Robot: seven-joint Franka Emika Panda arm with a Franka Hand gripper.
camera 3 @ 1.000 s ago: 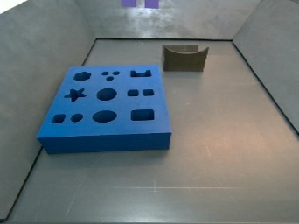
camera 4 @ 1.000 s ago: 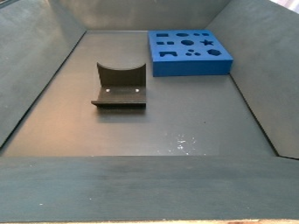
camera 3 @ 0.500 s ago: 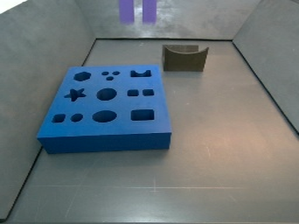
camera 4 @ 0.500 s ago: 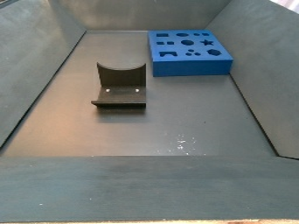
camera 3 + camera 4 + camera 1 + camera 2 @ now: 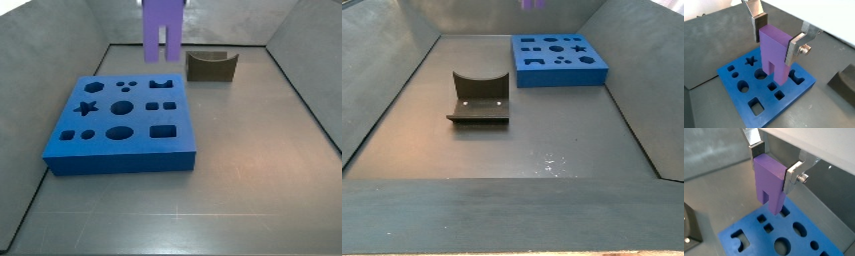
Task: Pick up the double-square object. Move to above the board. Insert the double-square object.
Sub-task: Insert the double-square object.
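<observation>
Since the frame half a second earlier, the double-square object (image 5: 163, 28) has come further down from the top edge of a side view, so that both of its purple legs and the body above them now show where only the leg tips did; in a side view from the opposite end only its lowest part (image 5: 532, 4) peeks in at the top edge. Nearest in that view, the fixture (image 5: 478, 99) stands on the grey floor (image 5: 543, 140), a dark curved bracket on its base plate, well apart from the board (image 5: 556, 60) beyond it. Both wrist views show the gripper (image 5: 779, 36) closed on the double-square object (image 5: 776, 52), one silver finger (image 5: 798, 46) pressed flat against each side of the block near its upper end, and the notched lower end hanging free. Below it lies the board (image 5: 801, 89), blue and thick, with its star, round and square cutouts open; the block hangs above the board without touching it, as the gap in a wrist view (image 5: 771, 183) makes plain.
</observation>
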